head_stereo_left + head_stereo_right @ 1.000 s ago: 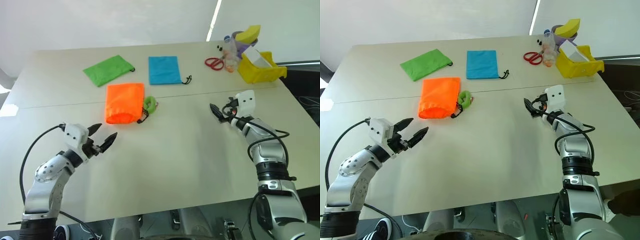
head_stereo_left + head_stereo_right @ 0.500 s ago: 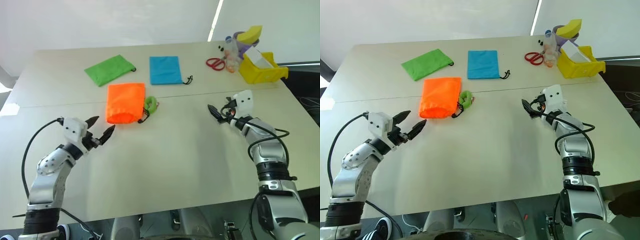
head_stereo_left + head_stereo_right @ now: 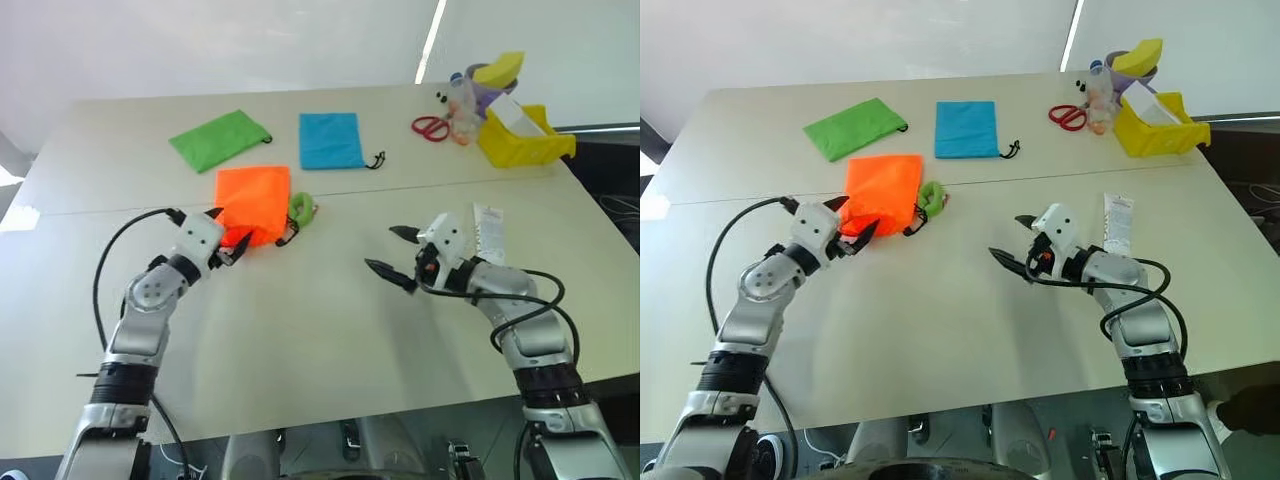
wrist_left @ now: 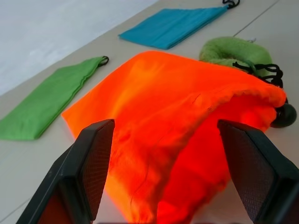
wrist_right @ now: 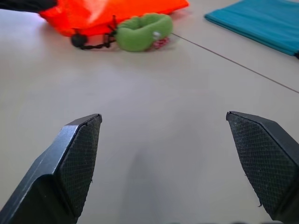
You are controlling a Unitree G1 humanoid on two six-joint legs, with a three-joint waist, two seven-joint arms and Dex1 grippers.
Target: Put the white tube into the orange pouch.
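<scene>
Pouch first: the orange pouch (image 3: 251,205) lies flat on the desk (image 3: 330,330), and the left end effector (image 3: 226,236) is right at its near, open end. Its two fingers stand apart, one on each side of the pouch mouth in the left wrist view, and hold nothing. The pouch runs long from that mouth away toward the far side of the desk. A fuzzy green piece (image 3: 299,207) on a black cord lies just beside it.

The white tube (image 3: 488,227) lies flat on the robot's right side, well apart from the pouch. It runs long, near to far. The right end effector (image 3: 397,252) is the nearer one, but it points toward the pouch, so the tube lies behind it. Its fingers are wide apart and empty.

The desk is pale and smooth. A green pouch (image 3: 219,139), a blue pouch (image 3: 329,139), red scissors (image 3: 429,126) and a yellow bin (image 3: 522,140) sit at the far side.
</scene>
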